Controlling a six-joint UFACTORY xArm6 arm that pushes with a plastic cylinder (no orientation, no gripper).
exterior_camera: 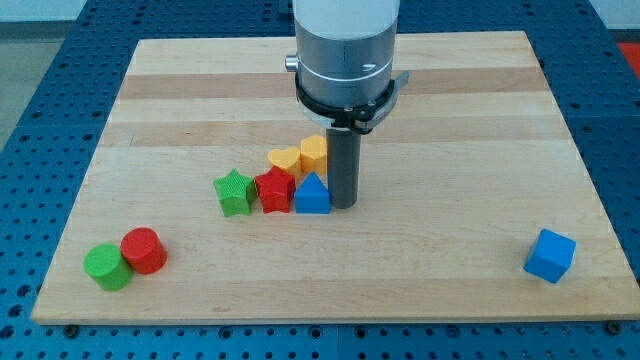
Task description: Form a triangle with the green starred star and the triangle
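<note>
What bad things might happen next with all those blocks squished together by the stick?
1. My tip sits right beside the blue triangle, which touches the red star. Pushing toward the view's left would likely shove the whole row.
2. The yellow heart and yellow hexagon block crowd just behind, so they may get dragged along.
3. The arm hides part of the cluster, so contact is hard to judge.

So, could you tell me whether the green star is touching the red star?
Touching. In the camera view, the green star and red star sit side by side with their edges meeting and no board showing between them.
</note>
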